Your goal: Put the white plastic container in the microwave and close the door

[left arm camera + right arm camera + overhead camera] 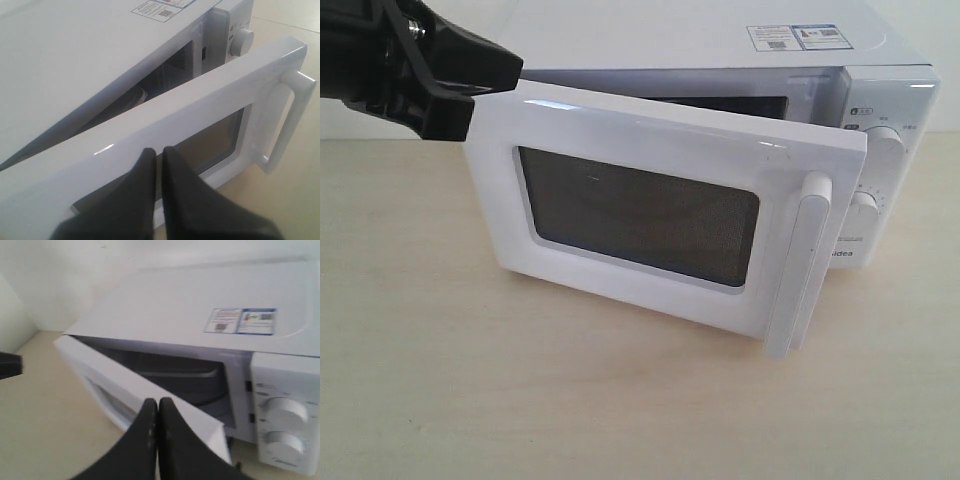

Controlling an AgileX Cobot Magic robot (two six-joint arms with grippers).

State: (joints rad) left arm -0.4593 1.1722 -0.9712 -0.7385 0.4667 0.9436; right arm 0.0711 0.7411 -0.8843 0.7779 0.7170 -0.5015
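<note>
You see door (650, 215) ajar, centre frame, on microwave (720, 45). Your left gripper (157, 159), upper left in exterior view, pressed together by door corner. Right gripper (158, 407) pressed together, empty.

Bare test setup, pale wooden counter (440, 380), plain white wall (50, 270), lone microwave (720, 45), no household clutter shown

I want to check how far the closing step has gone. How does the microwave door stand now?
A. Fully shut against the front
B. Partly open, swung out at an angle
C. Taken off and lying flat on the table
B: the door stands at an angle to the microwave, its handle side away from the front, and the dark inside shows above its top edge.
</note>
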